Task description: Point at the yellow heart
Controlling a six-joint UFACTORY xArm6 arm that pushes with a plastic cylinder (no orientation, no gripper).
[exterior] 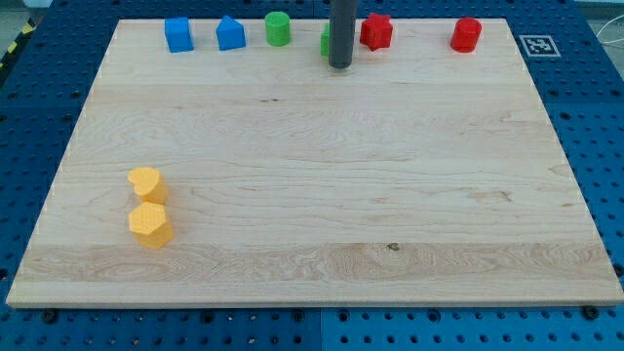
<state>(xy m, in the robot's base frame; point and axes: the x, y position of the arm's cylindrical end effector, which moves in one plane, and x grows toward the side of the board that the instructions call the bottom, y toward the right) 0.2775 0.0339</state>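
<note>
Nearest the camera, a yellow hexagon block [150, 224] is seen lying on the wooden surface [322, 185], toward the view's bottom left. Just above it, touching or almost touching, the yellow heart [147, 183] is found; it is the task's thing and sits well apart from everything else on the board. Along the view's top edge a row of blocks is laid out: a blue block [178, 34] at the left, then a blue house-shaped block [230, 33], then a green cylinder [278, 28]. A second green block [326, 41] is largely hidden behind the dark rod, so its shape cannot be told. My tip [339, 65] is placed at the top centre, just beside that hidden green block and near a red star-like block [376, 31] to its right. A red cylinder [466, 35] stands farther right. No claw is carried by the arm, so no grasp state can be told. A printed marker [539, 45] is seen beyond the top right corner.
</note>
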